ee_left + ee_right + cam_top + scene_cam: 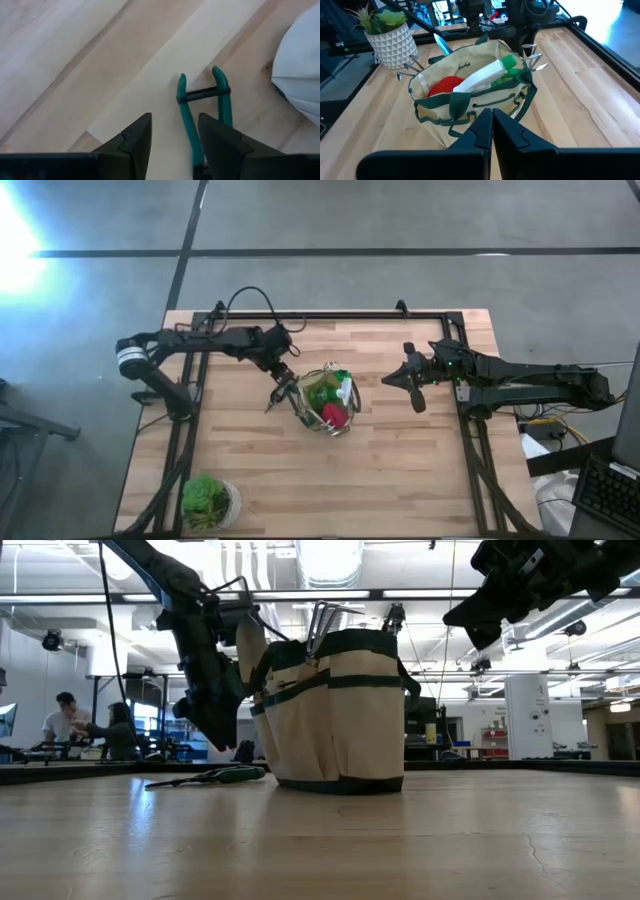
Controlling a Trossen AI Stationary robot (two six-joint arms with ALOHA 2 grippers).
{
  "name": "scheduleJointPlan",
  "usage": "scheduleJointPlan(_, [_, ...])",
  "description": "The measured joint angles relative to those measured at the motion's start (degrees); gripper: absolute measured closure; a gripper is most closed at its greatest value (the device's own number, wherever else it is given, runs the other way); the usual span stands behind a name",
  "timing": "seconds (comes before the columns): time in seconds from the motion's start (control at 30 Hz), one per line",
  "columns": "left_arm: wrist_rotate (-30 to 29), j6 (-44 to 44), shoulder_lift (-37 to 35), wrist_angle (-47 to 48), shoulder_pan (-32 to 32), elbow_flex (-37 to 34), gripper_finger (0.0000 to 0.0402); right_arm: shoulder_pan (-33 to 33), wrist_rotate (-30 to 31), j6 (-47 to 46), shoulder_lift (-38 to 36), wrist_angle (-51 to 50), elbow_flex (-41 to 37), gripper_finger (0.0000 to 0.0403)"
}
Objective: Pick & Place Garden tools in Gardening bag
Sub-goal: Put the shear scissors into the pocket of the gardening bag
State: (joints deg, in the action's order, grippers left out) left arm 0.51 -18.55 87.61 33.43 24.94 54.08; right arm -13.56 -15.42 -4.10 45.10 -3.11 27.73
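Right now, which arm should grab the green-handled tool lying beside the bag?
Left. The left gripper hangs open directly over the green-handled tool, beside the bag. The right gripper is shut, across the bag.

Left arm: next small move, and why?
Probably lower the left gripper and close on the green-handled pruners. Its fingers are open above them, and they lie flat on the table beside the gardening bag, not yet inside.

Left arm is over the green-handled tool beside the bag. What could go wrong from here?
1. The left gripper is open with only one handle of the green-handled tool between its fingers; a close may pinch that single handle and let the tool swing.
2. The tool lies close to the gardening bag, so the arm may nudge the fabric.
3. The bag already looks crowded; insertion could snag.
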Motion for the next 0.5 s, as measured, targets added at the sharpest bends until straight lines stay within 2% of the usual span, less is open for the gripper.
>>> scheduleJointPlan(0.5, [-0.5,-1.2,0.0,-1.7,-3.0,-1.9,0.0239,0.0,0.0,-0.5,0.0,-0.1,-0.2,0.0394])
